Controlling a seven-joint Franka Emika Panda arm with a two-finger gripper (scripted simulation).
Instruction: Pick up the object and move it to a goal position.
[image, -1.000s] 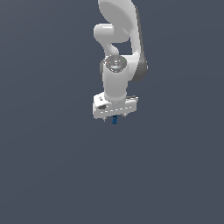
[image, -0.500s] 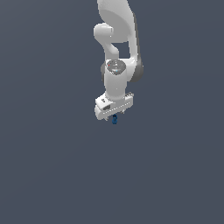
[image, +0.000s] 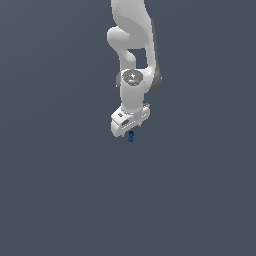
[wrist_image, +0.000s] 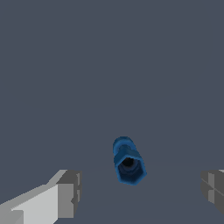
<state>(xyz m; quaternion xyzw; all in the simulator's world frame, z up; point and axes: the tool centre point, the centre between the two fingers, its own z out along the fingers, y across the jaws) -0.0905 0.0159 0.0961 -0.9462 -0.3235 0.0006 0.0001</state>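
One white, glossy robot arm (image: 134, 60) above a flat, matte grey floor (image: 60, 200). One gripper (wrist_image: 139, 192), spread wide, two blocky grey fingertips (wrist_image: 70, 192) well apart, holding nothing. One small dark-blue piece (wrist_image: 128, 162), six-sided with a dark hollow end, between the fingertips, touching neither, just beneath the gripper.

Both renders are evenly and rather dimly lit, the flat slate-grey ground showing no glare and no cast shadow. The glossy white robot arm (image: 131, 60) is brightest on its upper curves and shades to grey underneath. Edges look soft and slightly jagged. Between the grey fingertips (wrist_image: 70, 193), the small dark-blue hexagonal piece (wrist_image: 127, 162) has a black hollow.
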